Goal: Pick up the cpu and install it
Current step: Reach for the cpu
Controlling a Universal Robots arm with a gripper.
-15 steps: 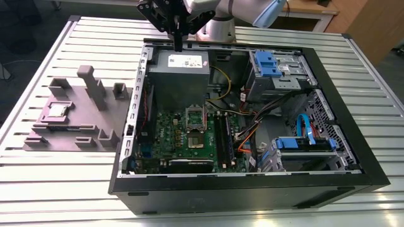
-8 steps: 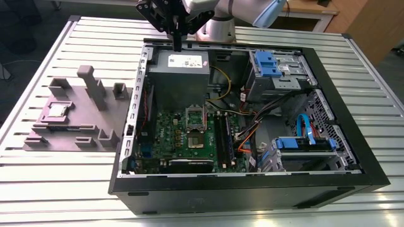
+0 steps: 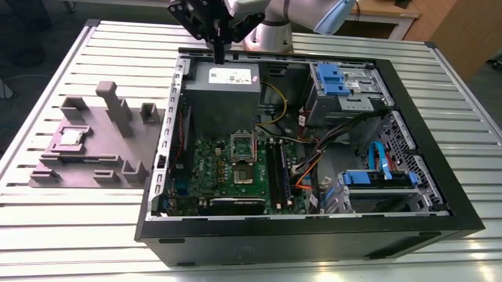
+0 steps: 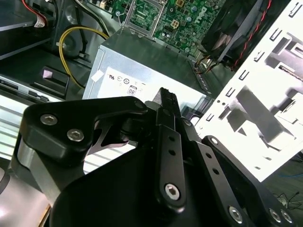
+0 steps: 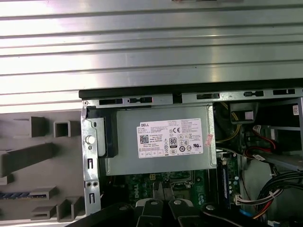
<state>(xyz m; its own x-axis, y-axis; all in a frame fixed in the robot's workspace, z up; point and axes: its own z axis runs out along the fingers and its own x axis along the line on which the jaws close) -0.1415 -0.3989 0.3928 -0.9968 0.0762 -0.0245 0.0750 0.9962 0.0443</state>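
Exterior view: cpu [image 3: 72,137] on grey fixture [image 3: 86,168], its details indistinct.

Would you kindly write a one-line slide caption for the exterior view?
End effector hovers over the open computer case; the cpu lies in the grey fixture alongside.

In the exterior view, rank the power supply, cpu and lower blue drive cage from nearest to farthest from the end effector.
1. power supply: directly below the end effector.
2. cpu: on the grey fixture, exterior view's left.
3. lower blue drive cage: inside the computer case, exterior view's right.
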